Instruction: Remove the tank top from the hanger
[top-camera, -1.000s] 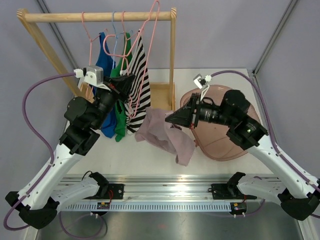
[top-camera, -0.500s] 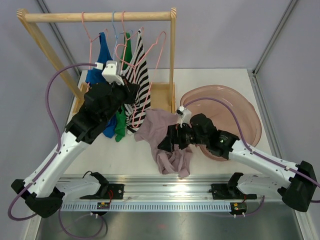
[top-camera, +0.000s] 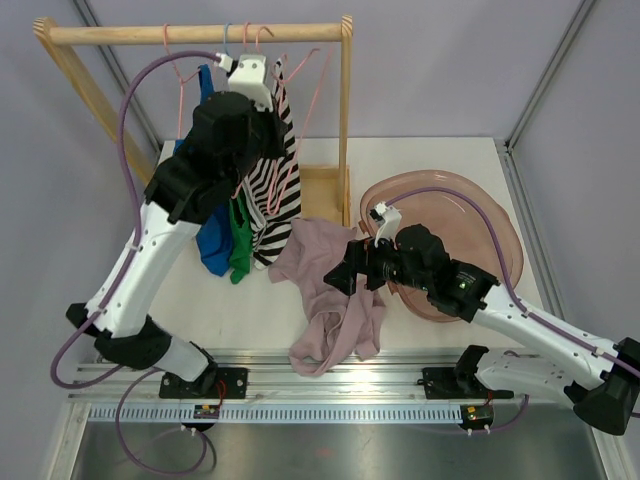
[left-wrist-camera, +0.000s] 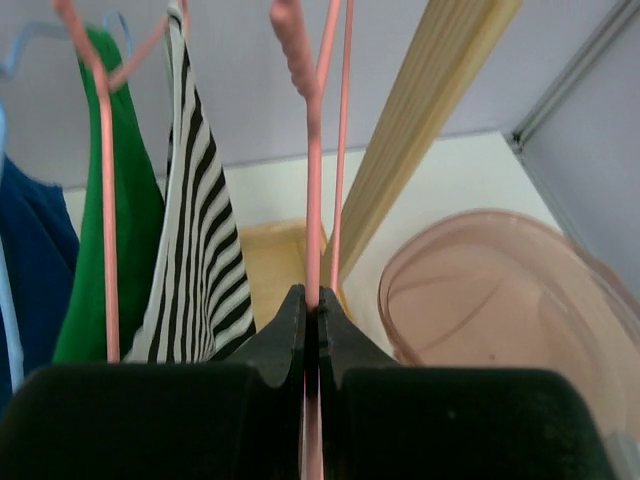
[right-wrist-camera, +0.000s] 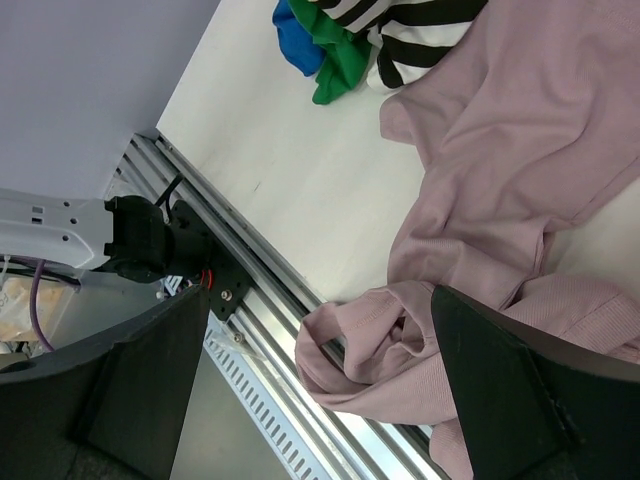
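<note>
The mauve tank top (top-camera: 335, 290) lies crumpled on the table, free of any hanger, and its lower end drapes over the front rail. My right gripper (top-camera: 352, 274) hovers open just above it, touching nothing; its wrist view shows the cloth (right-wrist-camera: 500, 170) between and beneath the spread fingers (right-wrist-camera: 130, 370). My left gripper (top-camera: 272, 128) is raised by the rack and shut on the bare pink hanger (top-camera: 318, 85). In the left wrist view the hanger's wire (left-wrist-camera: 312, 180) is pinched between the closed jaws of that gripper (left-wrist-camera: 311, 310).
On a wooden rack (top-camera: 200, 33) hang a striped top (top-camera: 275, 200), a green one (top-camera: 240, 240) and a blue one (top-camera: 215, 245). A pink basin (top-camera: 480, 215) sits at the right. An aluminium rail (top-camera: 420, 375) runs along the front edge.
My right gripper opened and let go of the tank top, which slumped toward the front rail. My left arm moved the bare pink hanger toward the rack's bar.
</note>
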